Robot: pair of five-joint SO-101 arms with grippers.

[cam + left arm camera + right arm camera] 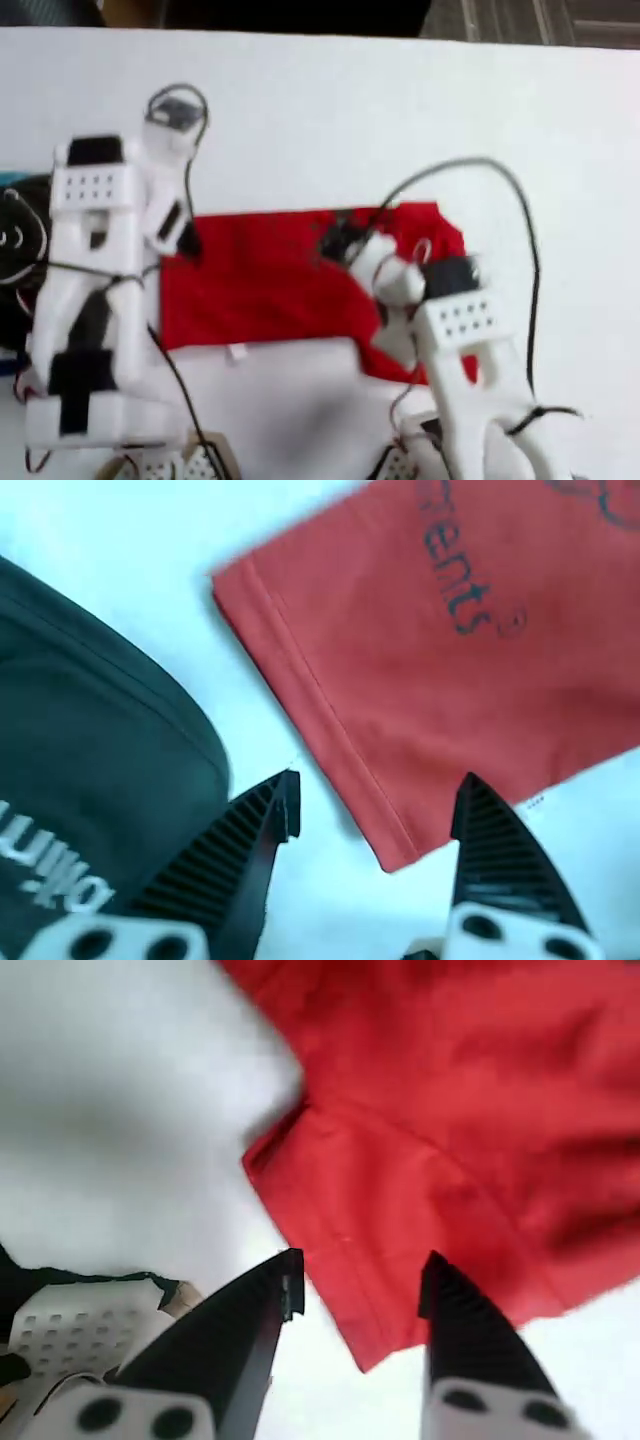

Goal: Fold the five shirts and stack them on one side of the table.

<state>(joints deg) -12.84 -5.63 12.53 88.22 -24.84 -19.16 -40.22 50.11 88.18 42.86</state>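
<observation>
A red shirt [270,280] lies flat in the middle of the white table [330,110], with dark print on it. A dark shirt [15,240] sits at the table's left edge. My left gripper [375,800] is open above the red shirt's [420,650] hemmed corner, with the dark shirt [80,770] right beside it. My right gripper [360,1280] is open over a sleeve corner of the red shirt [450,1140]. In the high view the left gripper [185,240] is at the shirt's left edge and the right gripper [340,243] at its lower right part.
A small white tag is at the near edge of the red shirt. Black cables [500,190] loop over the right arm. A white perforated arm base [80,1330] lies near the right gripper. The far half of the table is bare white.
</observation>
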